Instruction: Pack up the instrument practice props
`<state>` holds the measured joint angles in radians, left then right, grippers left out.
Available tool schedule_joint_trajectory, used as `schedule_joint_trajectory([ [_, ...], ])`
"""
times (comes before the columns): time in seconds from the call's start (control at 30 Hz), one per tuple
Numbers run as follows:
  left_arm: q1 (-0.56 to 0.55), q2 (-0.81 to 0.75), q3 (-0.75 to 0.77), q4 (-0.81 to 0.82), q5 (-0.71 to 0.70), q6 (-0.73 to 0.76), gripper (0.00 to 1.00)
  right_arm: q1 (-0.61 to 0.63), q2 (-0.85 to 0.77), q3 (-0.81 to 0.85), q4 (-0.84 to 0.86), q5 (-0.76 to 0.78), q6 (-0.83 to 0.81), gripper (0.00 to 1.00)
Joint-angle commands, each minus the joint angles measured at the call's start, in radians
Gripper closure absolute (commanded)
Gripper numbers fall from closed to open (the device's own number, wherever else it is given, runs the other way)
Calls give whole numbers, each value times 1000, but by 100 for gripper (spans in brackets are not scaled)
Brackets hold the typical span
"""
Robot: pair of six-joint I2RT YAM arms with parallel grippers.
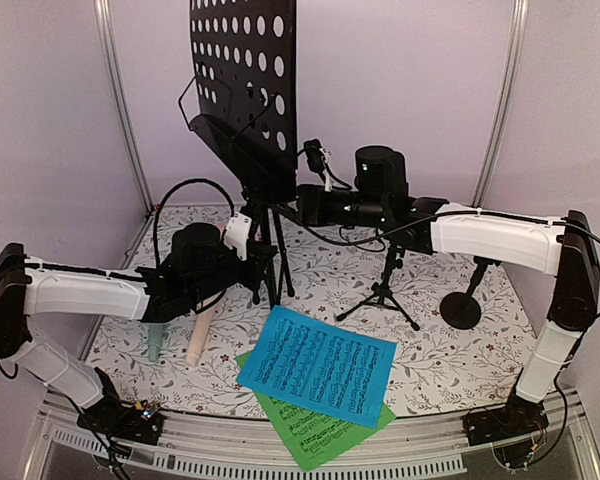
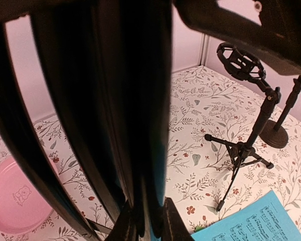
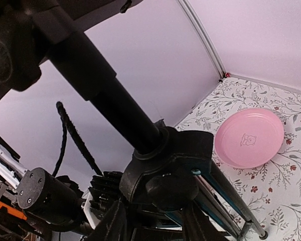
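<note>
The black perforated music desk [image 1: 245,60] stands on its pole and tripod legs [image 1: 272,255] at the back. My left gripper [image 1: 260,268] [image 2: 148,223] is shut on the folded legs. My right gripper [image 1: 298,207] [image 3: 153,228] is open at the pole's collar, its fingers either side of the clamp knob [image 3: 173,186]. Mint-green [image 1: 155,342] and peach [image 1: 200,335] toy microphones lie under the left arm. A blue music sheet [image 1: 318,365] [image 2: 261,223] overlaps a green one [image 1: 315,432] in front. A small microphone tripod [image 1: 385,292] [image 2: 241,150] stands to the right.
A round-base microphone stand [image 1: 463,305] [image 2: 275,135] stands at the right. A pink plate [image 2: 15,201] [image 3: 248,138] lies on the floral mat [image 1: 450,360] behind the stand's legs. White walls and metal corner posts close in the back and sides.
</note>
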<state>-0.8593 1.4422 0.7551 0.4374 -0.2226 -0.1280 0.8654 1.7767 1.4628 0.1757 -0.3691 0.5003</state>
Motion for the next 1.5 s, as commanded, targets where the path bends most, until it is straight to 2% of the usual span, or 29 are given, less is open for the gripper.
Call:
schedule_joint_trajectory([
  [0.0, 12, 28, -2, -78, -10, 44, 100, 20, -88, -26, 92, -45, 25, 55],
  [0.2, 12, 18, -3, -81, -1, 42, 100, 20, -150, -115, 8, 58, -192, 44],
  [0.3, 11, 15, -3, -82, 0, 40, 100, 20, -156, -98, -63, 113, -309, 33],
  [0.47, 12, 16, -3, -83, 3, 41, 100, 26, -103, -22, -183, 214, -538, 23],
  [0.57, 12, 20, -2, -82, 3, 41, 100, 26, -80, -21, -156, 223, -594, 24],
  [0.77, 11, 27, -1, -85, -1, 46, 100, 26, -59, -29, -25, 108, -573, 27],
  [0.9, 12, 36, 2, -86, 2, 46, 100, 25, -47, -16, 29, 69, -544, 41],
  [1.1, 12, 38, 4, -89, 0, 50, 100, 24, -12, 27, 25, 101, -529, 47],
  [1.37, 11, 37, 3, -88, 3, 50, 100, 22, 11, 45, 31, 136, -519, 49],
  [1.47, 11, 37, 2, -88, 3, 50, 100, 19, 11, 46, 37, 206, -507, 39],
])
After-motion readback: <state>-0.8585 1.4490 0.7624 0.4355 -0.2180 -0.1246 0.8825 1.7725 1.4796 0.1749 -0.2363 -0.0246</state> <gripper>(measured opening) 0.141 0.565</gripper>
